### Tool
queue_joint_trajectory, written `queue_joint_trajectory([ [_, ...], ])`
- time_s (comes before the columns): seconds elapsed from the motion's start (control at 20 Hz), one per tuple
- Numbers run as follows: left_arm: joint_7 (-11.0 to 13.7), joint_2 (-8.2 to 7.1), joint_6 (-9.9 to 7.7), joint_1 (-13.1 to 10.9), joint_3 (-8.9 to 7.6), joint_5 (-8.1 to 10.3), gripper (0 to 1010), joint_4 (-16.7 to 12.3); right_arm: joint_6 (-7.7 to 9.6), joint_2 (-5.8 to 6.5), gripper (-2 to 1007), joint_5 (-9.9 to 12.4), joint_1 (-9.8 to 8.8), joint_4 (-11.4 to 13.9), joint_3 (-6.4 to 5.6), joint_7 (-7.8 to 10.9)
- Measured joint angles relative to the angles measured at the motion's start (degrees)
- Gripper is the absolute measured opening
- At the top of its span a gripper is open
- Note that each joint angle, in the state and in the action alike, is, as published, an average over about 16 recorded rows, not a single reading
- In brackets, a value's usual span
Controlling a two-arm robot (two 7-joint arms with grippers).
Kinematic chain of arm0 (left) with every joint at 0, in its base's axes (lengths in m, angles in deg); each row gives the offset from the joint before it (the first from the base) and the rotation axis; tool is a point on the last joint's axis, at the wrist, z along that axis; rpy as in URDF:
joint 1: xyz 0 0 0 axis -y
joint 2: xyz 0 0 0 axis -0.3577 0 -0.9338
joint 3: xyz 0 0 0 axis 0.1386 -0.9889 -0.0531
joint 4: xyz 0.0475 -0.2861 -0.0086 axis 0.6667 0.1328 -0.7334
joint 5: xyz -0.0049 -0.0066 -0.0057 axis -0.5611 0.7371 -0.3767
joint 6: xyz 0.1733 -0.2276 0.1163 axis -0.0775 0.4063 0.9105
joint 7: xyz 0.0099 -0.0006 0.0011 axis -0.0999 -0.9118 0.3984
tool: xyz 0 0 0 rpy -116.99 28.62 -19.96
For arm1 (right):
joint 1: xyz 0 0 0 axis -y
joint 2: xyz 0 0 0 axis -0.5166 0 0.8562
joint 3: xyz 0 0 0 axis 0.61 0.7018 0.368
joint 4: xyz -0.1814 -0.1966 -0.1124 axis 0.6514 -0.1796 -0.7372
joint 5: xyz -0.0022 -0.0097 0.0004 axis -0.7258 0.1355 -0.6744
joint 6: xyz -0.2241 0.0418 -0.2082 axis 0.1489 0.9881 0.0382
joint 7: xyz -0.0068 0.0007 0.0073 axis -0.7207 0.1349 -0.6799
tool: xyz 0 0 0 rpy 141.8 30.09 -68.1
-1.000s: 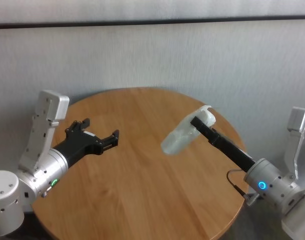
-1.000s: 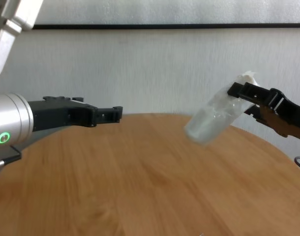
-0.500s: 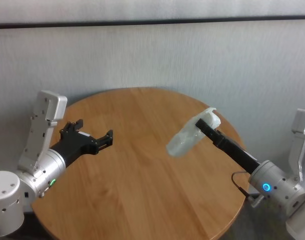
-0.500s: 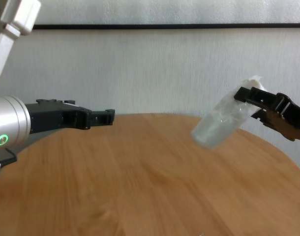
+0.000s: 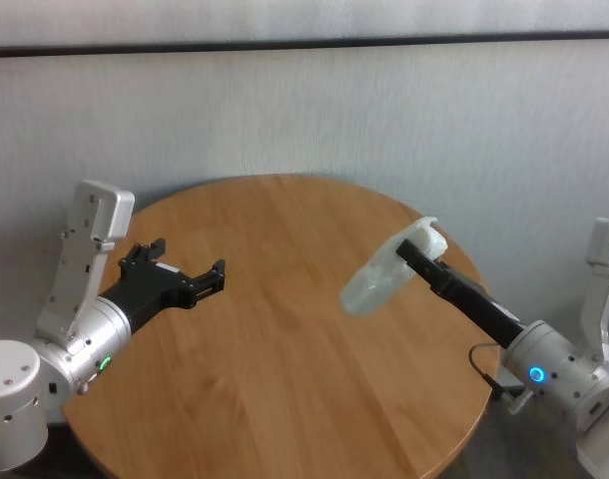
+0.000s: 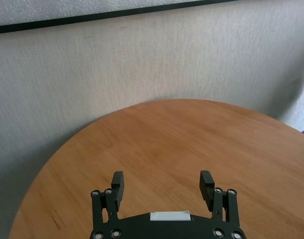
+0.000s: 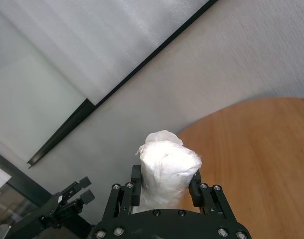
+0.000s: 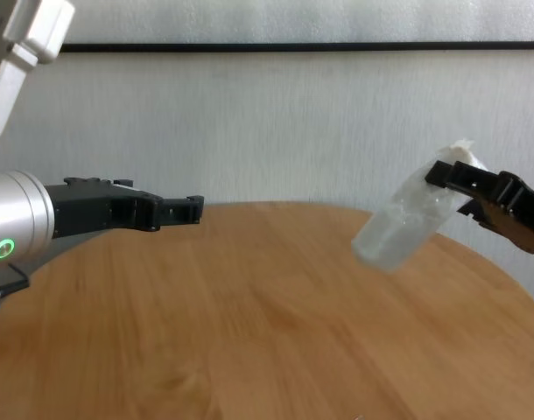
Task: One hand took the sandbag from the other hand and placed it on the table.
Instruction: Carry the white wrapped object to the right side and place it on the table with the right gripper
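The white crinkly sandbag [image 5: 377,281] hangs above the right part of the round wooden table [image 5: 275,369], tilted down toward the middle. My right gripper [image 5: 412,248], black with brownish inner parts, is shut on the bag's upper crimped end. The bag also shows in the chest view [image 8: 396,233] and between the jaws in the right wrist view [image 7: 167,167]. My left gripper [image 5: 190,256], on the wrist with the green light, is open and empty above the table's left side, well apart from the bag. Its open jaws show in the left wrist view [image 6: 162,178].
A grey textured wall with a dark horizontal strip [image 5: 304,42] stands behind the table. The table's bare wood [image 8: 249,332] spreads between the two grippers. The left gripper shows far off in the right wrist view [image 7: 67,201].
My right gripper has carried the sandbag to the right and slightly lower. My left gripper drew back to the left, then stayed still.
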Motion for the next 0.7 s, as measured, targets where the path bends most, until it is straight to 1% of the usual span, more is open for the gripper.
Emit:
queue_joint_trajectory([
  [0.7,0.02,-0.11,0.25,0.06,0.13,0.15,1002,0.03,-0.01,0.63,544,-2.08,-0.51,0.06,-1.78,-1.21],
])
